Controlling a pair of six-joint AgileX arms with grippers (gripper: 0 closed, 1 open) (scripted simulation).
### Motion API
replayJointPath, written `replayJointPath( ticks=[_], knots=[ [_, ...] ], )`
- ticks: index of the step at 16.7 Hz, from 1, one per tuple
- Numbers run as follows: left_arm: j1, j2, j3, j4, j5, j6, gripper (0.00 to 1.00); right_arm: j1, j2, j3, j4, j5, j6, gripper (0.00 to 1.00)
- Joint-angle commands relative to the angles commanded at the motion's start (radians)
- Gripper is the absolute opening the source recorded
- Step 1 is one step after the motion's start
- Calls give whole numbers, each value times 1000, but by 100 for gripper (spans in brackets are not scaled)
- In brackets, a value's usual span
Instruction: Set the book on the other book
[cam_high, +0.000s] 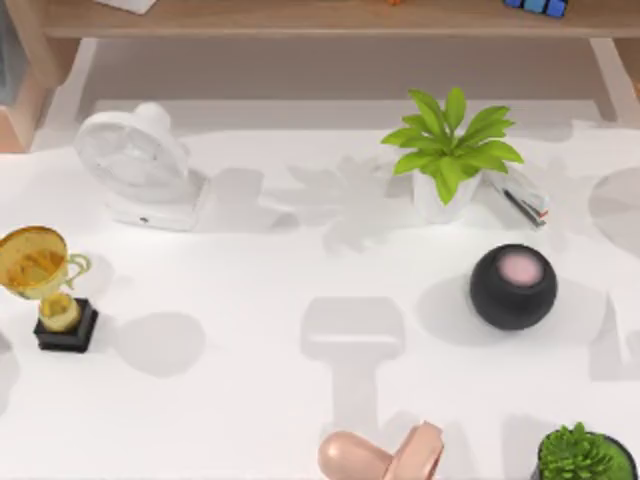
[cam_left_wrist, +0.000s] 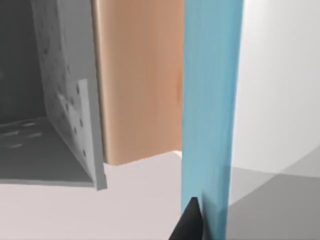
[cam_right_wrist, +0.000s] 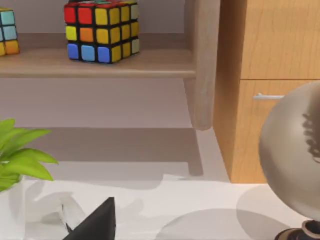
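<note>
One fingertip (cam_left_wrist: 190, 222) of left hand touching blue book (cam_left_wrist: 210, 100) | grip unclear, perhaps holding

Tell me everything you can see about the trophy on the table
The trophy is a shiny gold cup with a wide bowl, a curved handle on its side and a narrow gold stem, mounted on a square black base. It looks like polished metal. It stands near the left edge of the white table, with its bowl leaning toward that edge in the top view, in front of the white fan. Only the table touches it, and it casts a round shadow to its right.
</note>
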Motion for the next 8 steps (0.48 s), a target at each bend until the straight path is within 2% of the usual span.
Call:
replayJointPath(
  ticks=[8],
  knots=[
    [-10, 17, 10, 12, -8, -8, 0, 0, 0, 0, 0, 0, 0, 100]
  ],
)
